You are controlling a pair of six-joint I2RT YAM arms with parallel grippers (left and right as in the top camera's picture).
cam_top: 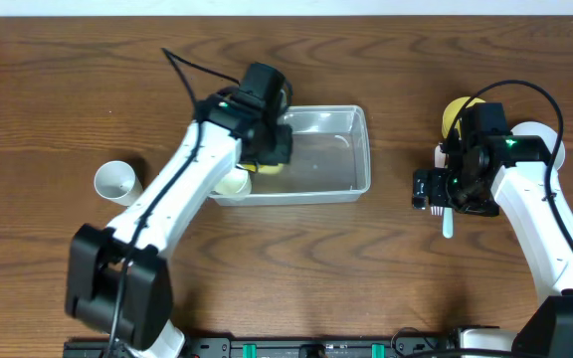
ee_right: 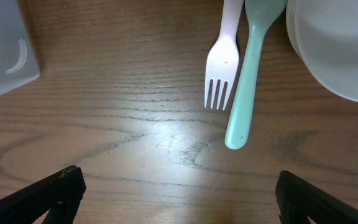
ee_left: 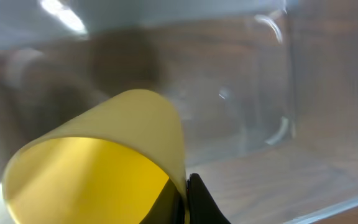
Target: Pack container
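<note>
Container [cam_top: 331, 164] sits centre-table, clear tub. L gripper [cam_top: 263, 149] is over its left end, clamped on a yellow cup [ee_left: 104, 155] held tilted within the tub walls. R gripper [ee_right: 179, 199] is above bare wood to the container's right, fingers [ee_right: 55, 193] spread wide; white fork [ee_right: 224, 59] and mint-green handle [ee_right: 247, 87] lie side by side ahead, next to a white bowl [ee_right: 334, 43].

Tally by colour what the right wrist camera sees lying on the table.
White: 2, fork and bowl
Mint: 1, utensil
Clear: 1, container
Total: 4
</note>
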